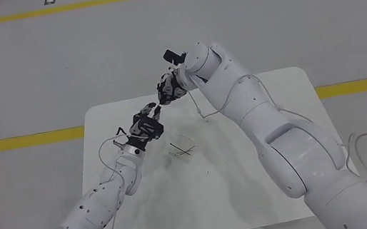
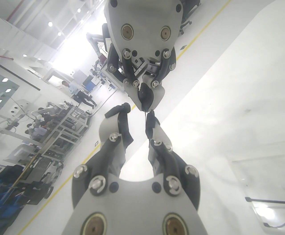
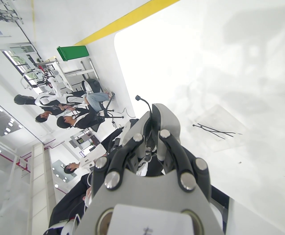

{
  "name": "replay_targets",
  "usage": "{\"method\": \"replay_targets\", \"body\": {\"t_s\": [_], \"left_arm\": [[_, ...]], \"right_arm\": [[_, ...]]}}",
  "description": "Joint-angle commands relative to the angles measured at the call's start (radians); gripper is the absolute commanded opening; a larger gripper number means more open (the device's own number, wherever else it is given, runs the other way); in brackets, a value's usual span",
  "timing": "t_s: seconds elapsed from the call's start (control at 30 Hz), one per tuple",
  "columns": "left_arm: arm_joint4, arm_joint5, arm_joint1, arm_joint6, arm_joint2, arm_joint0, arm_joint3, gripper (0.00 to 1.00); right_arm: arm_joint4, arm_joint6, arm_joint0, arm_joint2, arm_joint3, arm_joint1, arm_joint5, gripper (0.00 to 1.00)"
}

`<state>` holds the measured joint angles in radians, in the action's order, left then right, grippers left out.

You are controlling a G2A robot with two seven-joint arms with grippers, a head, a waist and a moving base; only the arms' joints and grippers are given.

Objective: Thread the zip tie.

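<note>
My right gripper hangs over the far part of the white table, shut on a thin black zip tie. The tie's head end curls out past the fingertips of the right gripper. My left gripper faces it from just below, tip to tip. In the left wrist view the left gripper stands open, and a short end of the zip tie hangs from the shut right gripper into the gap, close against one of the left gripper's fingers.
Two or three spare black zip ties lie crossed on a clear sheet near the table's middle. A yellow floor line runs past the table. People sit beyond the table's edge.
</note>
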<state>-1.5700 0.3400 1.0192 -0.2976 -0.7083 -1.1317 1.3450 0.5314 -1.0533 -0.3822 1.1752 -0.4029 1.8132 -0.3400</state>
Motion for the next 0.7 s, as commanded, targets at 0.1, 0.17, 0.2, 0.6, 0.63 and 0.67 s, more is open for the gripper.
{"method": "replay_targets", "body": {"t_s": [0.1,0.17,0.2,0.6,0.63,0.67], "left_arm": [[0.000,0.000,0.004,-0.001,0.003,0.003,-0.005,0.00],[0.000,0.000,0.005,-0.002,0.004,0.003,-0.007,0.00],[0.000,0.000,0.005,-0.002,0.005,0.004,-0.008,0.00],[0.000,0.000,0.003,-0.005,-0.029,-0.019,0.022,0.00],[0.000,0.000,0.002,-0.003,-0.036,-0.025,0.028,0.00],[0.000,0.000,0.002,-0.003,-0.044,-0.033,0.037,0.00]], "right_arm": [[0.008,0.002,-0.008,0.011,-0.008,-0.002,0.000,0.00],[0.011,0.001,-0.010,0.015,-0.011,-0.003,0.000,0.00],[0.013,0.001,-0.012,0.018,-0.013,-0.003,0.000,0.00],[0.031,0.025,-0.021,0.054,-0.011,-0.007,0.000,1.00],[0.034,0.031,-0.020,0.059,-0.009,-0.009,0.000,1.00],[0.038,0.040,-0.020,0.066,-0.009,-0.012,0.000,1.00]]}}
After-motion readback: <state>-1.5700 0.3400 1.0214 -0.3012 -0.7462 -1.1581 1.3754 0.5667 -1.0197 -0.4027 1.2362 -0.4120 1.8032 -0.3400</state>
